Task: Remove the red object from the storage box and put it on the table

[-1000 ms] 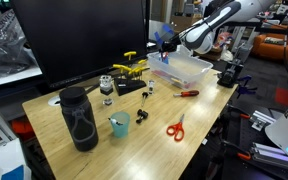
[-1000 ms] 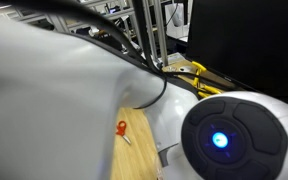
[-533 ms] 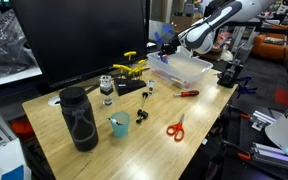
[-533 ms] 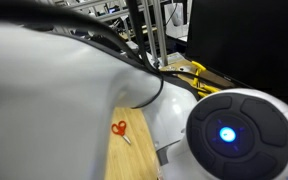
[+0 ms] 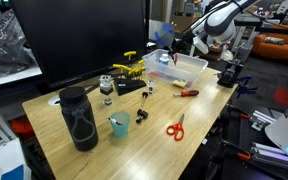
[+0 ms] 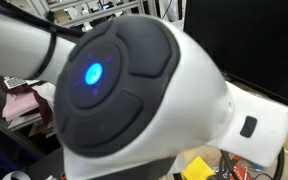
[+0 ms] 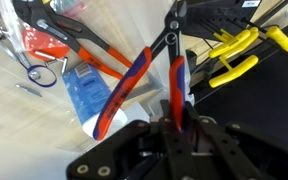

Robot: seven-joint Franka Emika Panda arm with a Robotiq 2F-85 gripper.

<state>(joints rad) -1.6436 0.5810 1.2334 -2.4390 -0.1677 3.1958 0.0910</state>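
In the wrist view my gripper (image 7: 174,128) is shut on one red-and-blue handle of the red object (image 7: 172,75), a pliers-like tool with dark jaws. Its other handle (image 7: 124,90) spreads out to the left. In an exterior view the gripper (image 5: 172,47) hangs over the far end of the translucent storage box (image 5: 184,70), which stands on the light wood table (image 5: 134,140). The tool is too small to make out there. The other exterior view is filled by the arm's white body (image 6: 134,90).
Yellow-handled tools (image 5: 132,68) are by the monitor, left of the box, also in the wrist view (image 7: 234,50). A slim red tool (image 5: 187,93), red-handled scissors (image 5: 174,128), a teal cup (image 5: 119,124) and a black bottle (image 5: 79,118) stand on the table.
The arm has swung and risen towards the right above the box. In the blocked exterior view the arm's joint has moved across the lens and now hides the table.
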